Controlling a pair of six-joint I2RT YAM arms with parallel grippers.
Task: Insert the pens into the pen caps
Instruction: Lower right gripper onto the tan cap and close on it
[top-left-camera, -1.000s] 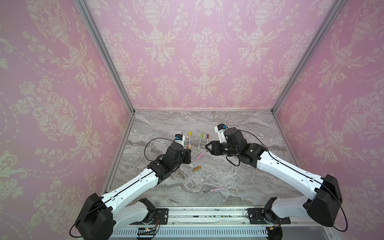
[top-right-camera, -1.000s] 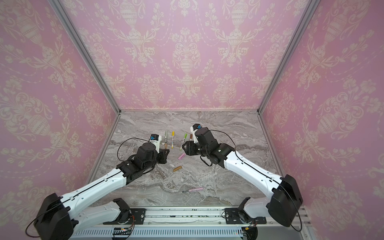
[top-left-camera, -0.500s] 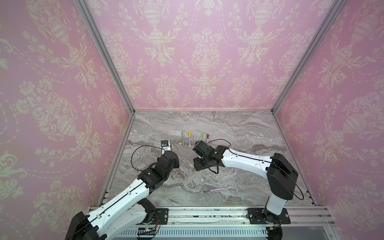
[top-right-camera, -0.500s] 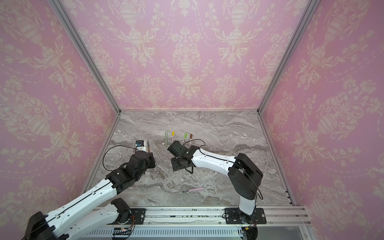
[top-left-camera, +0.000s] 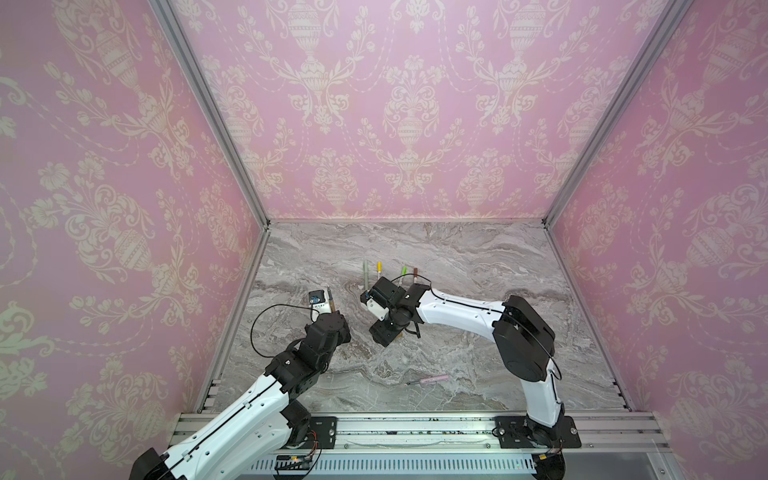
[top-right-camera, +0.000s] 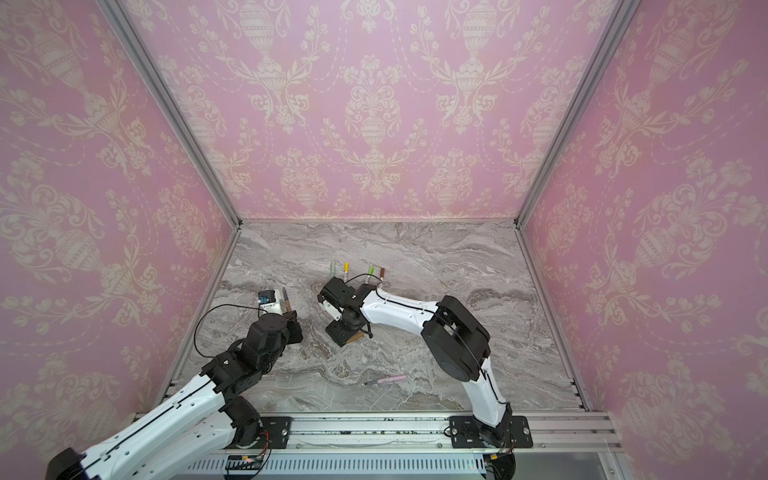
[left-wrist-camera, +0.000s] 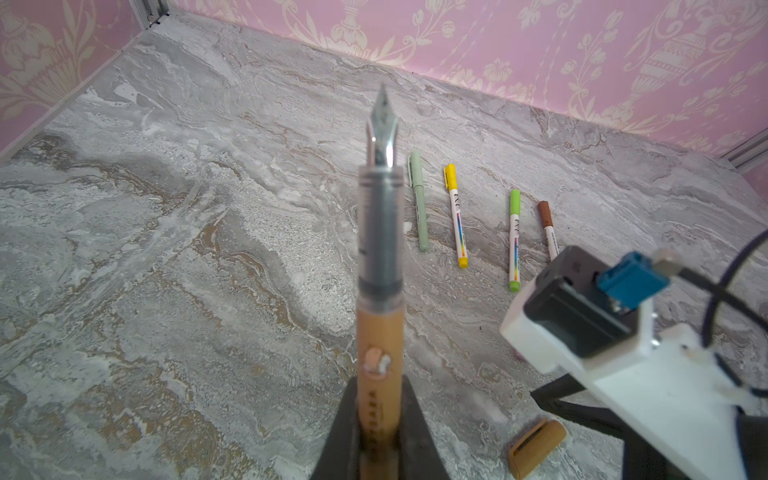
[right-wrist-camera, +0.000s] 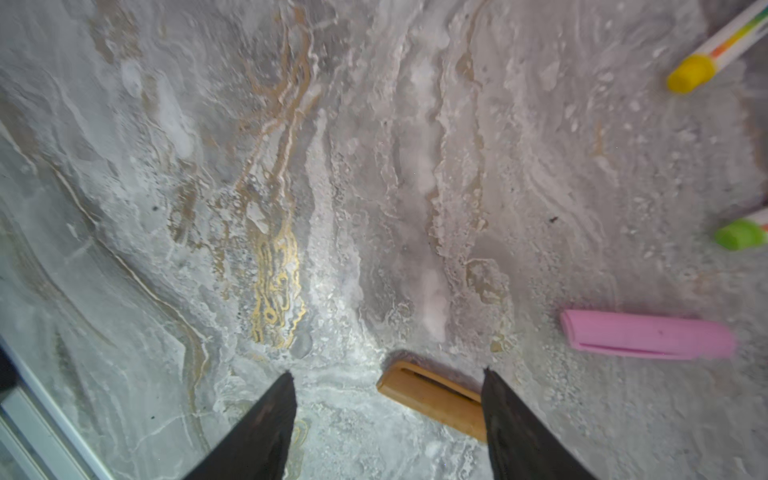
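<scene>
Tan pen (left-wrist-camera: 380, 291): is sticking out uncapped from the left gripper (left-wrist-camera: 380, 399), its metal nib pointing toward the back of the marble tabletop (top-left-camera: 478, 249).
Left gripper: its fingers are pressing together on the tan pen's barrel, pinching it near the rear end.
Right gripper (right-wrist-camera: 387, 372): its fingers are standing spread wide, gripping nothing, and it is hanging low over the tan cap (right-wrist-camera: 432, 401).
Tan cap: is lying flat on the marble, partly between the spread fingers; one end is passing behind a finger, and contact cannot be told.
Pink cap (right-wrist-camera: 648, 334): is lying flat near the tan cap, apart from it.
Pink pen (top-left-camera: 430, 379): is lying uncapped near the front rail (top-left-camera: 415, 428), well apart from both grippers.
Capped row: the sage-green pen (left-wrist-camera: 417, 199), yellow-capped pen (left-wrist-camera: 456, 216), lime-capped pen (left-wrist-camera: 514, 239) and brown-capped pen (left-wrist-camera: 547, 228) are lying side by side toward the back.
</scene>
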